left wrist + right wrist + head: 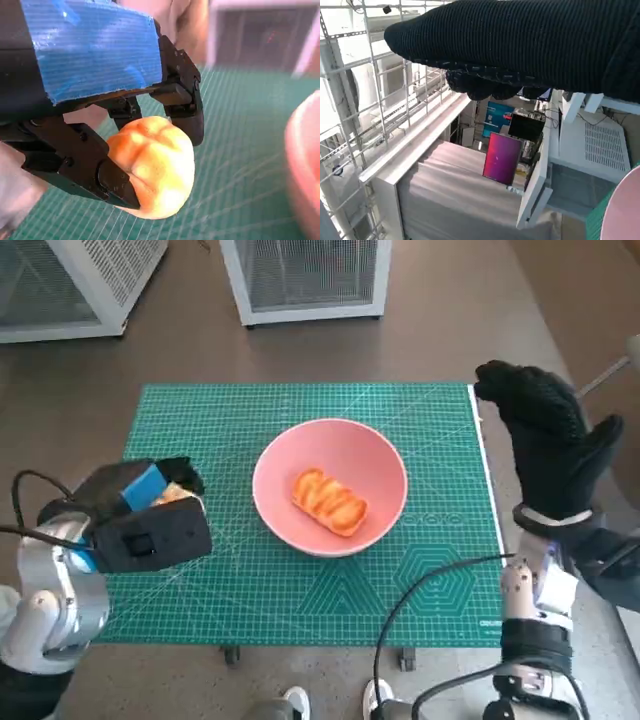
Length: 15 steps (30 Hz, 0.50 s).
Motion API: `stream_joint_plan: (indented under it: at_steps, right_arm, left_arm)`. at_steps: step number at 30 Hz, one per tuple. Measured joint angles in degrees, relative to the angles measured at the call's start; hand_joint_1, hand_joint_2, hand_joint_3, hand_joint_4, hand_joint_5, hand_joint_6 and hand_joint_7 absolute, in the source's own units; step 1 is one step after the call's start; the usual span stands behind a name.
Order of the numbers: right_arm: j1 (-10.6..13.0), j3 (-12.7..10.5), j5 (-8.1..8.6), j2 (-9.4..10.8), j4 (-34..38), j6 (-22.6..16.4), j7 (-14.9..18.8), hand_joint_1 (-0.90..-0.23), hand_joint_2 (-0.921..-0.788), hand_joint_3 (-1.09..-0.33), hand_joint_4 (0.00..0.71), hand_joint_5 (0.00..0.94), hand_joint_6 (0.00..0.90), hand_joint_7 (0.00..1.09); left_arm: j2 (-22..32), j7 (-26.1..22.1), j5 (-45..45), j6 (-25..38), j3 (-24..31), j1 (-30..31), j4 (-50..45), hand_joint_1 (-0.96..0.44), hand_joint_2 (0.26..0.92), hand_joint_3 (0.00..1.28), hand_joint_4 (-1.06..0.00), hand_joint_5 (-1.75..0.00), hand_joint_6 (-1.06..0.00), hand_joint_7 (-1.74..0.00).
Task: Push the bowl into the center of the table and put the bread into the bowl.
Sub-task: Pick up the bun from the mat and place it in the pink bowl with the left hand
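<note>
A pink bowl (340, 445) stands in the middle of the green mat, with one golden bread roll (330, 502) lying inside it. My left hand (150, 515) hovers over the mat's left side, apart from the bowl, and grips a second bread roll (175, 494). The left wrist view shows that roll (155, 165) held between the black fingers of the left hand (90, 55), just above the mat, with the bowl's rim (302, 155) nearby. My right hand (545, 435) is raised at the mat's right edge, fingers spread and holding nothing; its glove (530, 40) covers the top of the right wrist view.
The green cutting mat (230, 420) covers most of the small table. Two white wire-mesh units (305, 275) (70, 285) stand on the floor behind the table. A black cable (420, 590) crosses the mat's front right corner. Shoes (295, 702) show below the front edge.
</note>
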Motion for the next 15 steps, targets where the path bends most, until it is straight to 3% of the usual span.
stream_joint_plan:
  at_steps: [8, 15]
  right_arm:
    - [0.0, 0.2, 0.0, 0.0, 0.1, 0.3, 0.2, -0.684, -0.921, -0.78, 0.184, 0.002, 0.161, 0.14]
    - [-0.1, 0.3, -0.01, 0.0, 0.4, 0.3, 0.5, -0.684, -0.921, -0.784, 0.185, 0.002, 0.162, 0.14]
  left_arm:
    - [-1.7, 1.7, 1.7, -0.6, 0.6, -1.4, -7.6, 0.0, 0.901, 0.01, -0.82, -1.02, -0.7, -1.09]
    - [-4.4, 2.9, 6.2, -2.9, -2.7, -3.9, -11.1, 0.0, 0.896, 0.01, -0.85, -0.95, -0.71, -1.12]
